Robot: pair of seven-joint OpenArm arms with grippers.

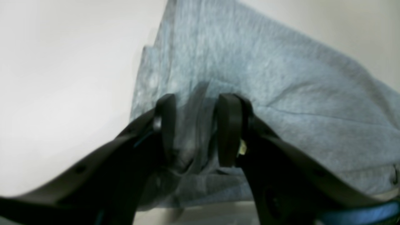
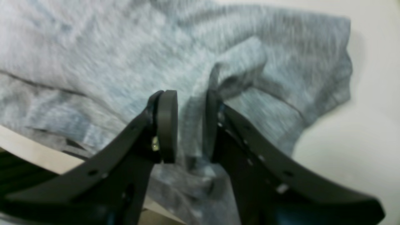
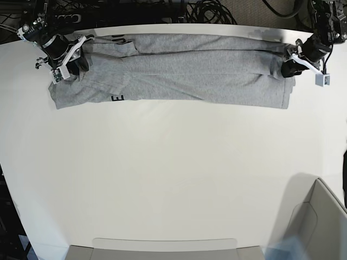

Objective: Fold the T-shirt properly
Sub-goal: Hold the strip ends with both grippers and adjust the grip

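Claws first, and both stand parted with grey cloth in the gap. At nine o'clock of the base view sits the right claw (image 3: 64, 67), jaws apart around a pinched-up ridge of the shirt (image 3: 184, 70), not clamped on it. Across at three o'clock, the left claw (image 3: 291, 64) is spread a bit wider over the other end, a limp fold lying between its pads.

The shirt lies as a long band across the twelve o'clock edge of the table (image 3: 162, 179), one lengthwise fold already in.

By the look of it, this is the let-go after that fold. Done well, both arms lift straight up and clear so no pad drags the cloth and pulls the band crooked.

From above, the whole band shows, with black lettering peeking out near the right claw's end. Only the right wrist view shows the sleeve (image 2: 312, 78) bunched past the right claw (image 2: 190, 125) and the ridge standing up between the pads. Only the left wrist view shows the left claw (image 1: 195, 128) straddling the creased fold.
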